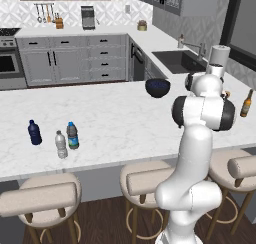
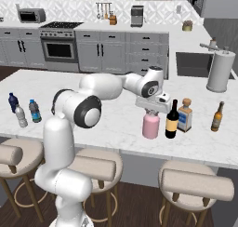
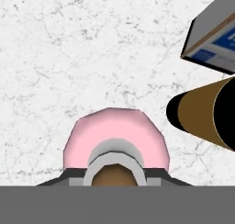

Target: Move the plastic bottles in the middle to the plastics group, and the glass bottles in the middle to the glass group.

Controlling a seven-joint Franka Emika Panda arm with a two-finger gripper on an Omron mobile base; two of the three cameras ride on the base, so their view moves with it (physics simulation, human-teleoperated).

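My gripper [image 2: 151, 110] is shut on the stoppered neck of the squat pink bottle [image 2: 151, 125], whose base sits at counter level on the white marble island [image 2: 111, 123]. Looking down in the hand view, the pink bottle [image 3: 117, 136] lies right under the gripper [image 3: 114, 175]. Just to its right stand the black wine bottle [image 2: 172, 120], the square amber liquor bottle [image 2: 185, 115] and, further right, the brown beer bottle [image 2: 217, 116]. At the island's left end the blue-capped clear bottle [image 1: 73, 136] stands beside the navy bottle [image 1: 34, 132] and the grey-capped clear bottle [image 1: 61, 144].
A dark bowl [image 1: 158, 87] rests on the island's far side. A paper towel holder [image 2: 220, 70] stands near the sink [image 1: 177, 60]. Several stools [image 2: 95, 168] line the island's near edge. Bare marble stretches between the two bottle clusters.
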